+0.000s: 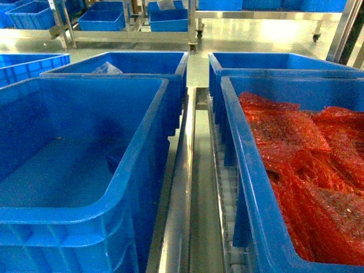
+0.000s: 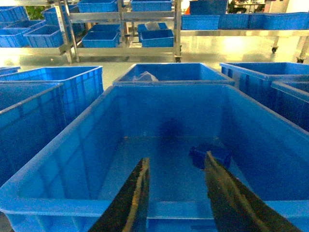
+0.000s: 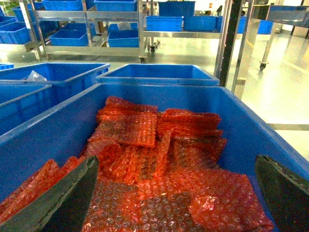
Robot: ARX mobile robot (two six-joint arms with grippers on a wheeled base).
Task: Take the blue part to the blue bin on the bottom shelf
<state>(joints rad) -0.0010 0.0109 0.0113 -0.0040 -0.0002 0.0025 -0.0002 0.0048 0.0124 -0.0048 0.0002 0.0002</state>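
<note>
Your left jaws stand apart with nothing between them. In the left wrist view the left gripper [image 2: 176, 193] hangs over the near rim of the blue bin [image 2: 58, 145], and the blue part [image 2: 210, 154] lies on the bin floor ahead of the jaws and a little right of their gap, close to the bin's right wall. The part is dark blue on blue, so its outline is soft; it looks blocky rather than long, and I cannot tell you a clear long axis.

From the head camera, neither gripper shows. The same part is a dim shape [image 1: 114, 160] on the floor of the left bin, toward its right wall and about midway back. The steel centre rail [image 1: 181, 187] runs between this bin and the right-hand bin [image 1: 242, 170].

In the right wrist view your right jaws are spread wide and empty; the right gripper [image 3: 178, 193] hangs over red bubble-wrap bags [image 3: 159, 164] that fill that other bin. No blue part shows there.

So your left arm is the nearer one by far: I judge the reach as forward, down and slightly rightward.
</note>
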